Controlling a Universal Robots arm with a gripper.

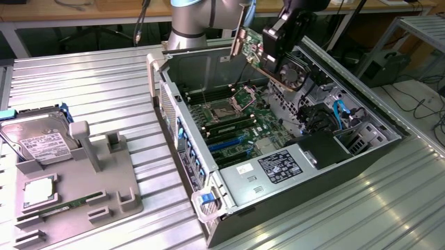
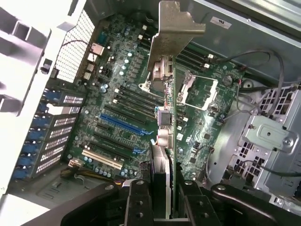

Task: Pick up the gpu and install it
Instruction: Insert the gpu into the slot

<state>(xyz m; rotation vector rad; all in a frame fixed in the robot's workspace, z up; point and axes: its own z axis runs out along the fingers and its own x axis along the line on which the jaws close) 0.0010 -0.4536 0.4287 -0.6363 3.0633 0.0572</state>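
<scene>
So the black end effector (image 2: 163, 200) was clenched on the gpu (image 1: 257, 51), a thin flat circuit card with a round fan and a long pale silvery metal bracket strip (image 2: 173, 33) at one end. The card hung tilted in the air over the end of the open dark metal computer case (image 1: 313, 198) nearest the grey robot arm base (image 1: 187, 26), not seated in any slot. The case lay on its side on the ribbed silver metal desk (image 1: 90, 78).

In the wrist view the card was edge-on, right above the green motherboard (image 2: 197, 136). Under it sat the square silver CPU socket (image 2: 198, 89), rows of black memory slots, a long blue expansion slot (image 2: 123, 125) and a white one (image 2: 101, 160). Thin black cables (image 2: 256, 53) ran near the perforated grey metal drive cage (image 2: 268, 136) off to one side, so it was pretty crowded in there.

On the exterior view's left, well apart from the case, a grey plastic holder tray (image 1: 118, 177) carried a boxy silver hard drive with a white label (image 1: 38, 140), a square silver processor chip (image 1: 38, 190) and a narrow green memory stick (image 1: 70, 204).
</scene>
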